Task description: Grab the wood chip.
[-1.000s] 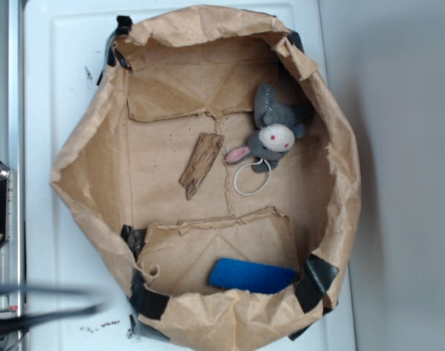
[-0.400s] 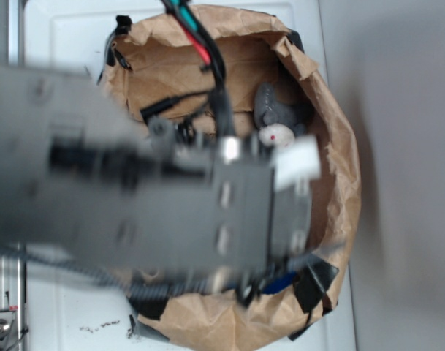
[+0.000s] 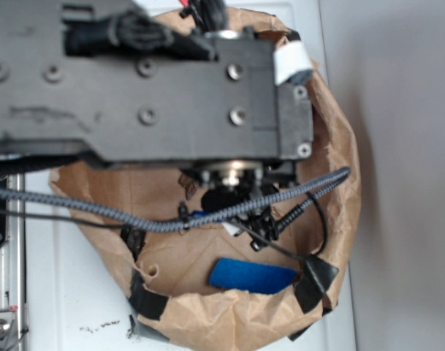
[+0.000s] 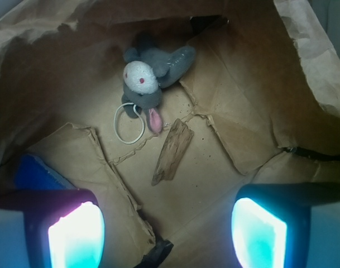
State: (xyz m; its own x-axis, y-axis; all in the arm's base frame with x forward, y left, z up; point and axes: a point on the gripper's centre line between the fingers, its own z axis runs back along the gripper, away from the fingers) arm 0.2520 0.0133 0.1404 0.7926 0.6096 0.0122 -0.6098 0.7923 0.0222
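The wood chip, a small flat brown sliver tapering to a point, lies on the brown paper floor of the bag in the wrist view. My gripper hangs above the bag floor, open, its two glowing pads wide apart with nothing between them; the chip lies ahead of the gap, apart from both fingers. In the exterior view the black arm covers all but the lower tip of the chip.
A grey plush mouse with a white cord loop lies just beyond the chip. A blue sponge rests on a paper flap by the left finger. The crumpled paper bag wall rings everything. Cables hang across the bag.
The arm swung in from outside the view and now hovers over the bag, hiding most of the chip and the mouse from the exterior camera.
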